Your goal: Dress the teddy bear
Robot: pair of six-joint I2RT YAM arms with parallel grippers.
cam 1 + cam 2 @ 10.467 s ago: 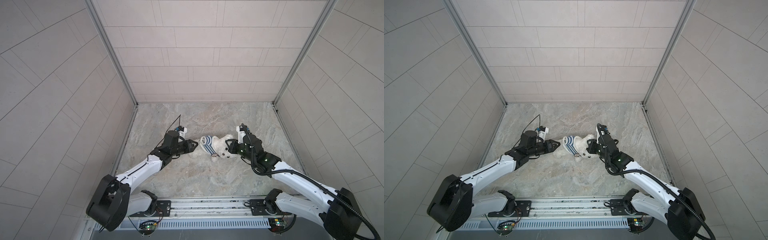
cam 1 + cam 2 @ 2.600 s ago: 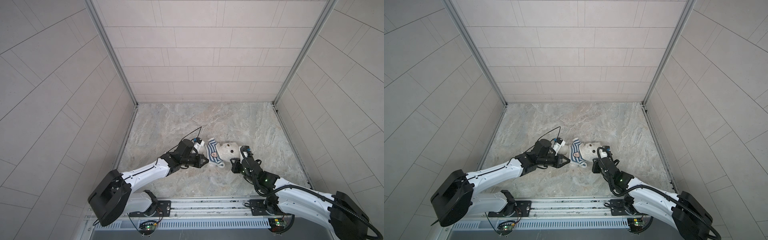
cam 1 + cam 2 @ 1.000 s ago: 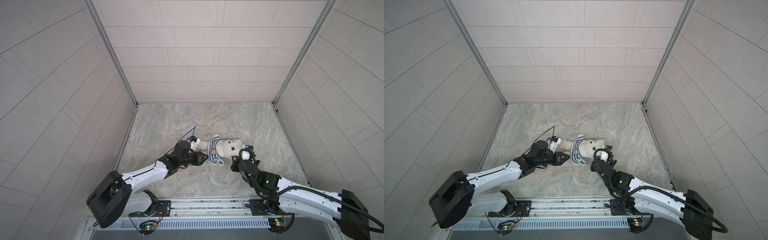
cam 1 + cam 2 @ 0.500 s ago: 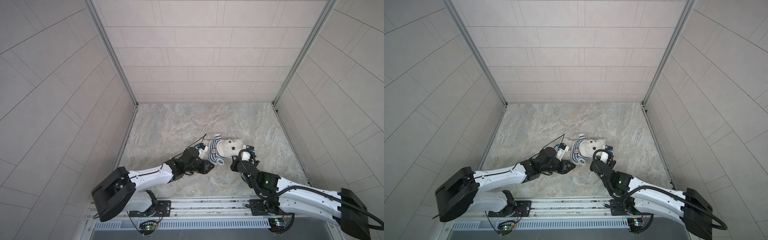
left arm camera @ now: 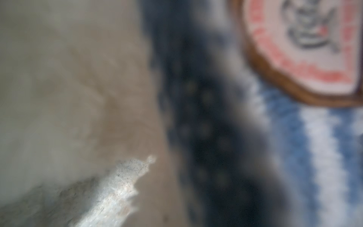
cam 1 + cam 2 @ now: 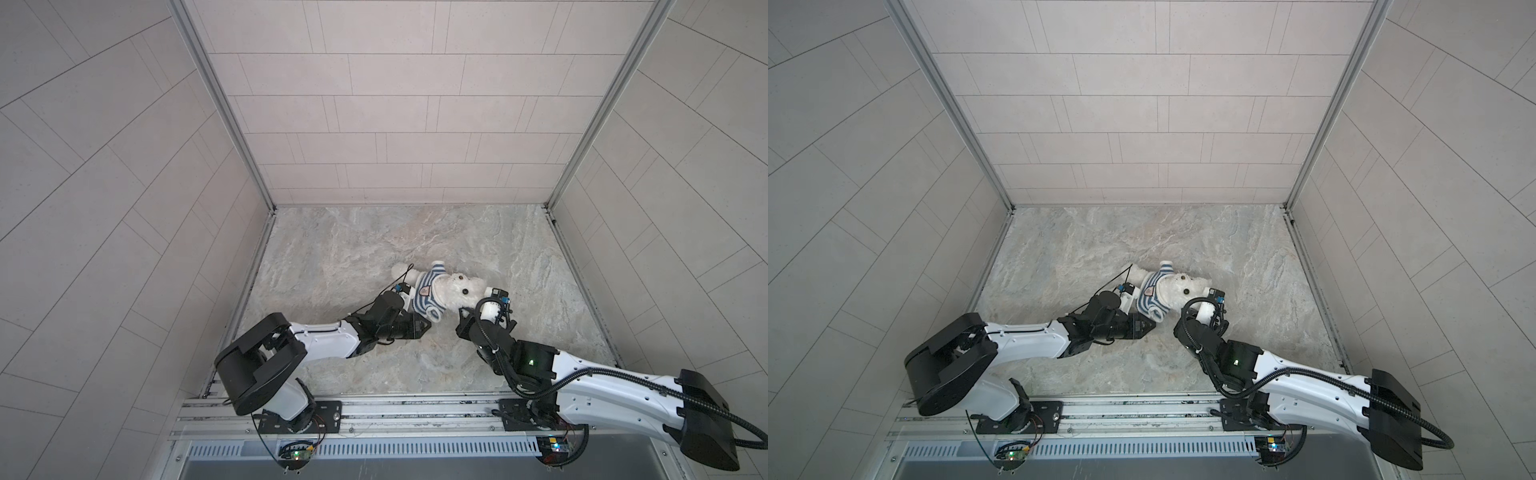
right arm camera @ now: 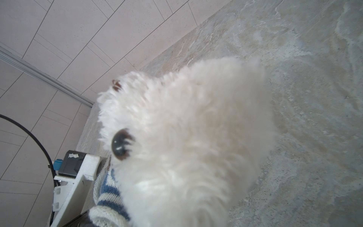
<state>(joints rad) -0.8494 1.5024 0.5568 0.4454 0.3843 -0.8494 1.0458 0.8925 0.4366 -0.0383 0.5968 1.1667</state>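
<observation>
The white fluffy teddy bear (image 6: 464, 286) (image 6: 1178, 286) lies on its back mid-floor, head to the right, and fills the right wrist view (image 7: 186, 137). It wears the blue-and-white striped shirt (image 6: 424, 294) (image 6: 1149, 294) (image 7: 109, 188) over its trunk. The shirt's badge (image 5: 304, 39) shows blurred and very close. My left gripper (image 6: 426, 326) (image 6: 1153, 326) lies on its side with its tips at the nearer sleeve; the blur hides its jaws. My right gripper (image 6: 460, 315) (image 6: 1178, 316) sits at the bear's head, shut, its jaws buried in the fur.
The marble-patterned floor (image 6: 353, 249) is boxed in by tiled walls on three sides, with a metal rail (image 6: 395, 409) along the front. The left arm's white wrist camera mount (image 7: 76, 169) sits right beside the shirt.
My left gripper has swung from the shirt's left edge rightward and toward the front, ending at the nearer sleeve. The right gripper and the bear's head have barely moved.
</observation>
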